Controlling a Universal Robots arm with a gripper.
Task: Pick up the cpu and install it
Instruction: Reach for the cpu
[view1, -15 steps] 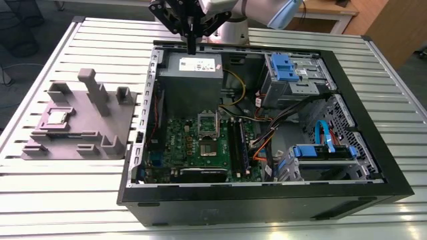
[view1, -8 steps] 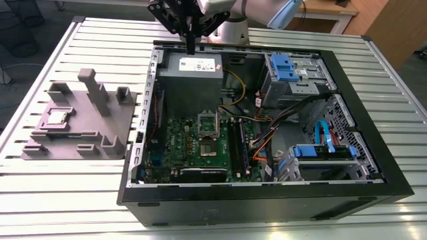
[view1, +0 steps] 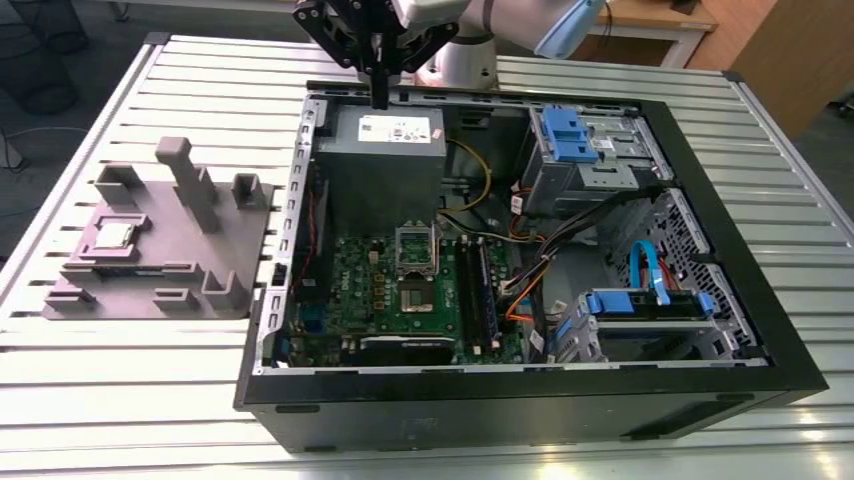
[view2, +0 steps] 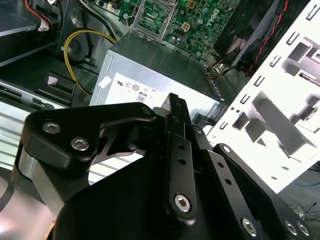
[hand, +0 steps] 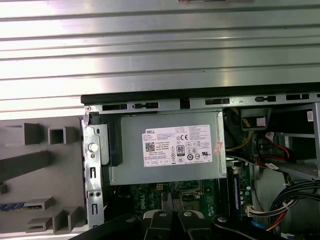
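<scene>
The gripper (view1: 380, 97) hangs over the power supply (view1: 383, 135) at the case's rear edge, fingers pressed together, nothing held. The cpu (view1: 114, 233) lies flat on the grey fixture (view1: 234, 245), well apart, toward the exterior view's left. Judgement: the pick wants a straight-down approach, fingers spread across two opposite rims. The cpu faces shiny side up (square, so no long axis), edges roughly parallel to the fixture's

Counts: one cpu (view1: 114, 233), one grey fixture (view1: 200, 250), one open computer case (view1: 507, 420). Inside the case: one power supply (view1: 380, 165), one motherboard (view1: 380, 290), one socket (view1: 418, 298), two blue drive brackets (view1: 566, 135) (view1: 647, 303). One gripper (view1: 380, 98). One slatted table (view1: 134, 400).
</scene>
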